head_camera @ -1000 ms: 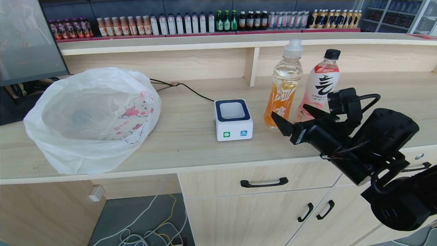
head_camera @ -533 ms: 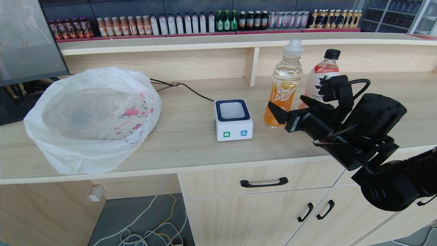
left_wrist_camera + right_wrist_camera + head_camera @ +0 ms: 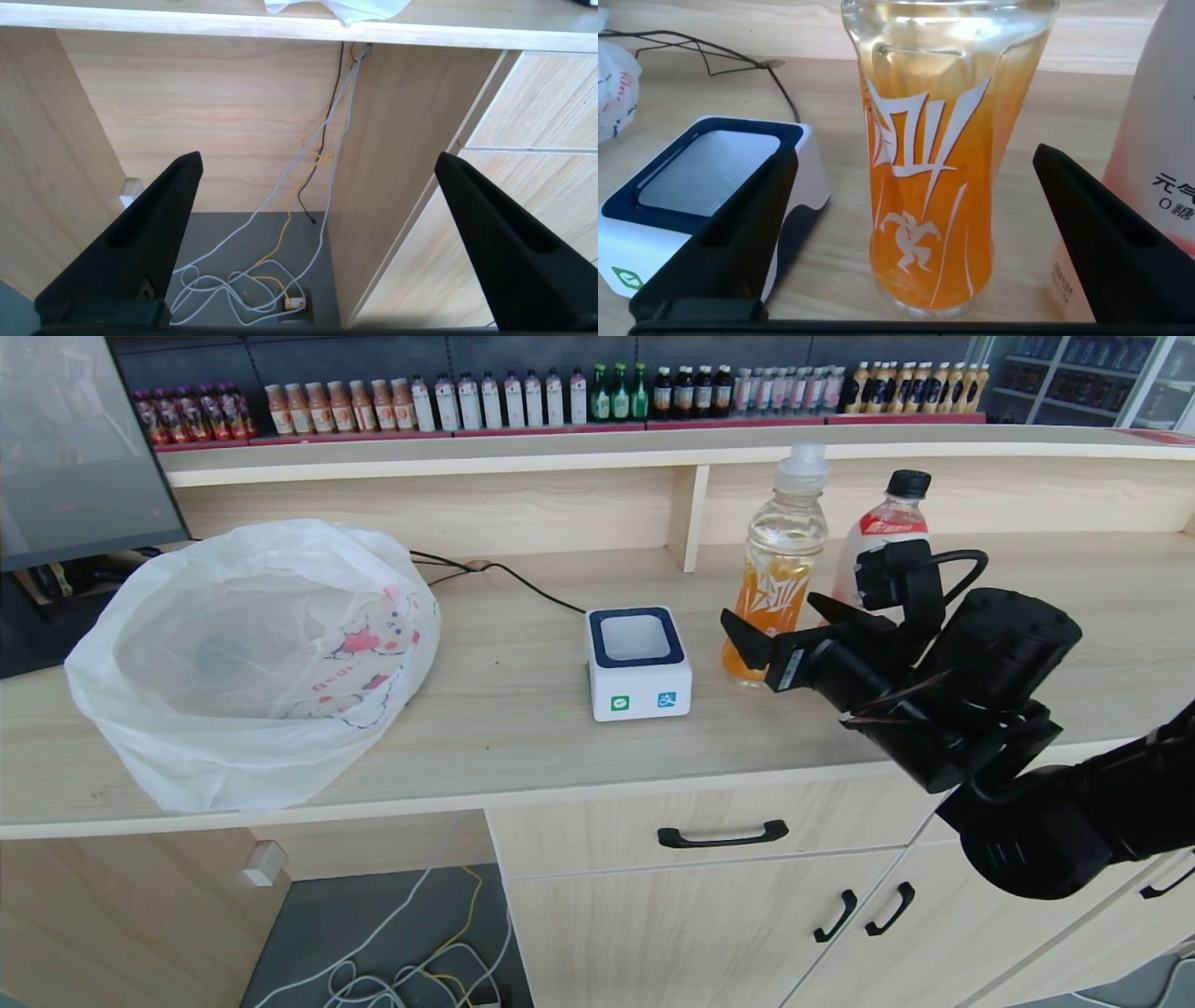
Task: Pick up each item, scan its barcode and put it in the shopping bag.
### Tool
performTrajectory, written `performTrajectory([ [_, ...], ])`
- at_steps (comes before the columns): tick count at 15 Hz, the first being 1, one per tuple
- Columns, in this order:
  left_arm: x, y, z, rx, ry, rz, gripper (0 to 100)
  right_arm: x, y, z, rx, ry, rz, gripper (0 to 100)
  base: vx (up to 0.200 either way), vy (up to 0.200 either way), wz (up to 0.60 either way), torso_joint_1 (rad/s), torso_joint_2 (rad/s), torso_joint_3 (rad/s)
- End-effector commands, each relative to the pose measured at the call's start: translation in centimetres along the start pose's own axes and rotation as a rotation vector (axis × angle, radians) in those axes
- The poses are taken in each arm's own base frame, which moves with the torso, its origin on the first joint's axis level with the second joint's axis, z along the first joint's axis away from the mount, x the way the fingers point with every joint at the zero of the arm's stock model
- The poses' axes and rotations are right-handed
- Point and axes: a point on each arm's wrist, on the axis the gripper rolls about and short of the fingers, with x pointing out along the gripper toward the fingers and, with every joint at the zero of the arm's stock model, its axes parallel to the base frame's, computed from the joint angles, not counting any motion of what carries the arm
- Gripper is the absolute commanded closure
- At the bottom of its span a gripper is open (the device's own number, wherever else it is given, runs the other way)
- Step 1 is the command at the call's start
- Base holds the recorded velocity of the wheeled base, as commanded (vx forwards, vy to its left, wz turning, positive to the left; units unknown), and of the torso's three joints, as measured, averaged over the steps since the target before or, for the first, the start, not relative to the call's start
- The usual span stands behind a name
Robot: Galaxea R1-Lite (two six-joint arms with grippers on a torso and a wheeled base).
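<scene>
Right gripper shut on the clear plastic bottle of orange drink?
No: the right gripper is open, its fingers spread wide with a gap to the clear plastic bottle of orange drink on each side.

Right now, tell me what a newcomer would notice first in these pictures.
The black right gripper, jaws open, hovers in front of the orange drink bottle, which stands on the counter beside a pink-labelled bottle. To their left sit a small white scanner and, farther left, a big white shopping bag, mouth gaping.
</scene>
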Motion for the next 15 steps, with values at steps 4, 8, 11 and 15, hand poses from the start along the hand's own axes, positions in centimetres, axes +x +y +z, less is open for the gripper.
performTrajectory([
  [4, 0.0, 0.0, 0.0, 0.0, 0.0, 0.001, 0, 1.7, 0.1, -0.9, -0.002, -0.005, -0.004, 0, 0.0, 0.0, 0.0, 0.0, 0.0, 0.0],
  [8, 0.0, 0.0, 0.0, 0.0, 0.0, 0.001, 0, 3.0, 0.2, -0.5, -0.001, -0.013, -0.004, 0, 0.0, 0.0, 0.0, 0.0, 0.0, 0.0],
  [11, 0.0, 0.0, 0.0, 0.0, 0.0, 0.0, 0, 3.5, 0.3, 0.3, 0.0, -0.028, -0.003, 0, 0.0, 0.0, 0.0, 0.0, 0.0, 0.0],
  [15, 0.0, 0.0, 0.0, 0.0, 0.0, 0.001, 0, 3.8, 0.2, 0.2, -0.001, -0.031, -0.002, 0, 0.0, 0.0, 0.0, 0.0, 0.0, 0.0],
])
